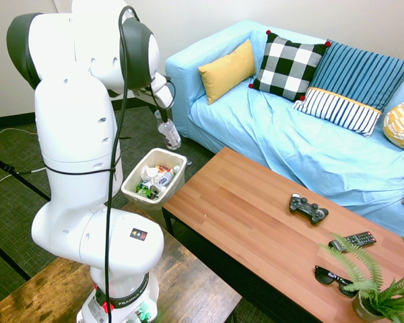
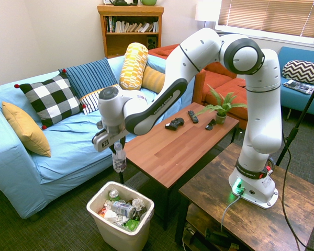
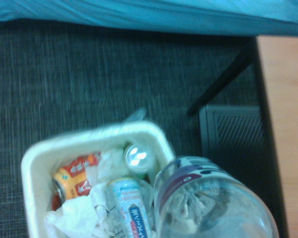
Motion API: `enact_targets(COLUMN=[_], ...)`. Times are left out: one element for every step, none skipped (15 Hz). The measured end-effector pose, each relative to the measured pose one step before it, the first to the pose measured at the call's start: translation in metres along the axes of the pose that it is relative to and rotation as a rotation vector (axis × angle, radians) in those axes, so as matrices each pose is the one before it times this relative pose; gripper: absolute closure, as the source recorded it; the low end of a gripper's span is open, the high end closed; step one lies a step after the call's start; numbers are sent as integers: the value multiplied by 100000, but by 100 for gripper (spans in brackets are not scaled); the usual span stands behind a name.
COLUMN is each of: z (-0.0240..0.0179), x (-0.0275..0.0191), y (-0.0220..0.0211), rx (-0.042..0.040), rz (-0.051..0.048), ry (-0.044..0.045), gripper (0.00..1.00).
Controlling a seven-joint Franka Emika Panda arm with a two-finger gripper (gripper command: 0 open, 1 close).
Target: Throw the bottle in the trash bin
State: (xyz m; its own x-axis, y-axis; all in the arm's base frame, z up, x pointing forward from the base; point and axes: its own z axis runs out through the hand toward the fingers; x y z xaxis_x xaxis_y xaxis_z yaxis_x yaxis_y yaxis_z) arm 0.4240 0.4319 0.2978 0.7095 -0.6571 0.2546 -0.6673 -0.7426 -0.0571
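My gripper [image 2: 115, 143] is shut on the top of the small clear bottle [image 2: 119, 158], which hangs upright in the air above the far edge of the white trash bin [image 2: 141, 227]. The first exterior view shows the same bottle [image 1: 169, 134] dangling from the gripper [image 1: 163, 121] over the bin [image 1: 136, 194], left of the sofa and the coffee table. Cans and crumpled paper fill the bin. From the wrist, the bottle [image 3: 213, 198] looms large beside the bin [image 3: 30, 163] on the dark carpet.
A wooden coffee table [image 1: 256, 222] stands right of the bin, carrying a black game controller [image 1: 308, 207], a remote [image 1: 352, 239], sunglasses [image 1: 333, 278] and a potted fern [image 1: 377, 286]. A light blue sofa [image 1: 289, 134] with cushions runs behind.
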Motion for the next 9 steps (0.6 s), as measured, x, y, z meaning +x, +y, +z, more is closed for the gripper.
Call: enact_targets(z=[1575,1500,1541,1556,1480,1318,1108,946,712], x=[-2222,-1857,-1524,-1064,-665,-263,-62,-56,-29], y=[-204,-159,-108,-131,-198,-373,-468,-494,-442], rx=[-921,-1200,-1280,-1310,-1182,-957,-722,-580,-318], rz=[-2422,-2111,-2178,-1727,-829,-319,-27,149,174], ry=[338,640,1444,2130,1816,1471,1073,566,518], gripper=[100,100,100,100,100,100,0,0,0])
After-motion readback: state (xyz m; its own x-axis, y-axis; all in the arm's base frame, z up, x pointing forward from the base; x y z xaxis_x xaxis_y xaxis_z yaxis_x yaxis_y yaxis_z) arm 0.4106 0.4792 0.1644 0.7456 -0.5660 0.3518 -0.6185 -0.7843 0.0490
